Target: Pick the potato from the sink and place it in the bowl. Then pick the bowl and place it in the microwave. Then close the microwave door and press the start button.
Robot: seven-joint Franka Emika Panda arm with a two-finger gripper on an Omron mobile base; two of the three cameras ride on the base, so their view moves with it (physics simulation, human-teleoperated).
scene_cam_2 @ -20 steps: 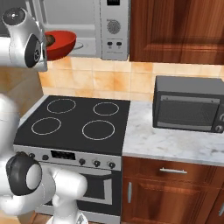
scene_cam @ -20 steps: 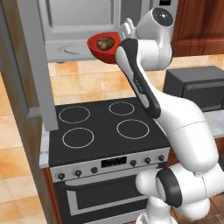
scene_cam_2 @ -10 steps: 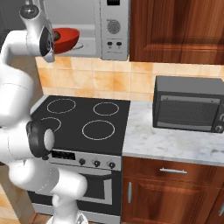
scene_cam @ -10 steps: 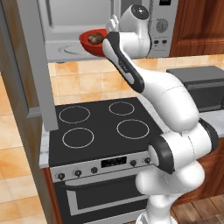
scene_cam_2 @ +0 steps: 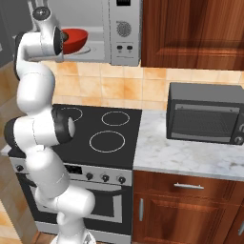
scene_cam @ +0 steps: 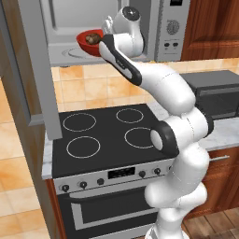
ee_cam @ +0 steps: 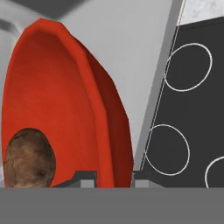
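With the bowl (ee_cam: 65,100) pinched by its rim between the jaws at the microwave (scene_cam: 140,28) mouth, the potato (ee_cam: 28,157) inside could be spilled by any tilt.

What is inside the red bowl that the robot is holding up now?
The potato lies inside the red bowl, against its inner wall. The gripper clamps the bowl's rim. The part of the bowl's floor under the potato is covered, so it cannot be seen.

We see black four-ring stove (scene_cam: 105,135) with oven below; dark toaster oven (scene_cam_2: 205,114) on marble counter (scene_cam_2: 167,155), wood cabinets (scene_cam_2: 190,33) above.
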